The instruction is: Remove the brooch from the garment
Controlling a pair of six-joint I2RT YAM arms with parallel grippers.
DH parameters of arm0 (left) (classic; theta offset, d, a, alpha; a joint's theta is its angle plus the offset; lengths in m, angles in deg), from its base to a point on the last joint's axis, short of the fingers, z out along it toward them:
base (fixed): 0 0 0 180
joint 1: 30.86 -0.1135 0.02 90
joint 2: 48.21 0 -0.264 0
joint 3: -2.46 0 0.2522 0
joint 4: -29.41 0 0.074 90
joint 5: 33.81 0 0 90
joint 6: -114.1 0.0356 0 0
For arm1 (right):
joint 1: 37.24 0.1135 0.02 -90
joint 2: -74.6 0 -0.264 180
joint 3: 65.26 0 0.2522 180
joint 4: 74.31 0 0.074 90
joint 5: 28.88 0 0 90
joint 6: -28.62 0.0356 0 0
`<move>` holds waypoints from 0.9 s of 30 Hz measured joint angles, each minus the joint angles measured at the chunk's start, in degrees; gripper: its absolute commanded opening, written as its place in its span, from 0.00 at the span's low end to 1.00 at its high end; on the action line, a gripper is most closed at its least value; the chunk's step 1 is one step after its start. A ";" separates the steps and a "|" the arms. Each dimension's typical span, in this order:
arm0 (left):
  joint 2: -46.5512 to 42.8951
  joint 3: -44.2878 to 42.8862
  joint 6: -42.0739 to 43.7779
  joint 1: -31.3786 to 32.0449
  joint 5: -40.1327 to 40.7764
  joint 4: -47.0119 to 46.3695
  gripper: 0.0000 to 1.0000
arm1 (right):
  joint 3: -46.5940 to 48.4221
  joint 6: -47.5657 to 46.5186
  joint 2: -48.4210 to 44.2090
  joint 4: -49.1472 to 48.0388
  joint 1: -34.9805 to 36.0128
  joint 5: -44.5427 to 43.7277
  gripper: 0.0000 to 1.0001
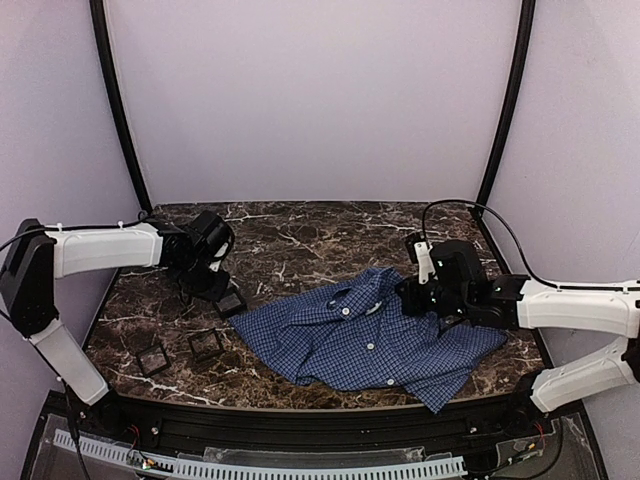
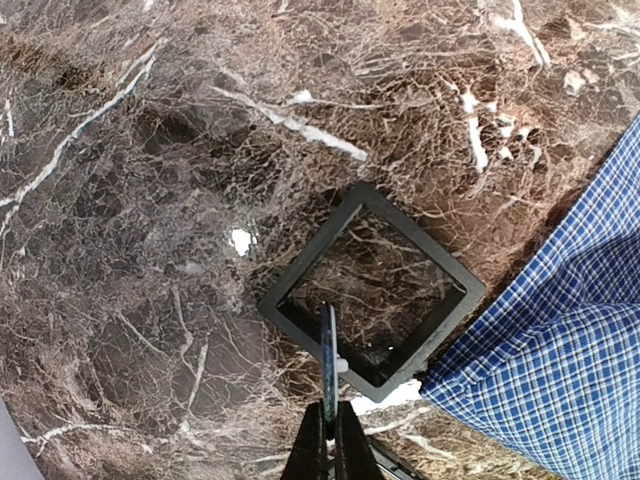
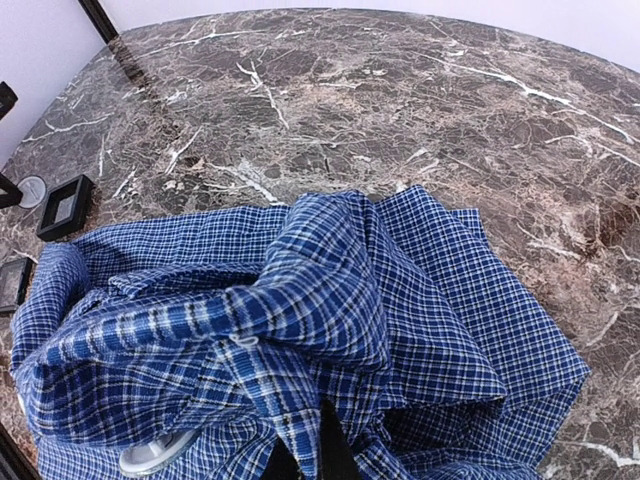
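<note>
My left tool (image 2: 329,415) is clenched on the thin brooch (image 2: 329,362), seen edge-on above a black square tray (image 2: 298,322) at the garment's (image 1: 370,345) 9 o'clock. My right tool (image 3: 320,450) pinches the garment's bunched folds on the desk (image 1: 300,240).

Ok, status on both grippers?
Left gripper shut on thin edge-on piece, likely the brooch, over black tray. Right gripper shut on bunched shirt. Nothing in the way.

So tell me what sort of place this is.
Probably a robot test booth, not a home: plain lilac walls, black corner poles, and a left arm and right arm mounted at a marble-pattern tabletop.
</note>
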 measured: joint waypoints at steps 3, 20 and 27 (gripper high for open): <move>1.75 -0.85 0.63 0.00 0.74 0.26 0.01 | -0.15 0.17 -0.55 0.00 0.00 0.35 0.00; 6.36 -3.23 2.23 0.00 2.97 -0.46 0.01 | -3.10 2.58 -4.00 0.28 -0.02 2.05 0.00; 7.96 -3.69 2.45 0.00 3.15 -0.74 0.01 | -3.67 2.97 -4.28 0.28 -0.02 2.58 0.00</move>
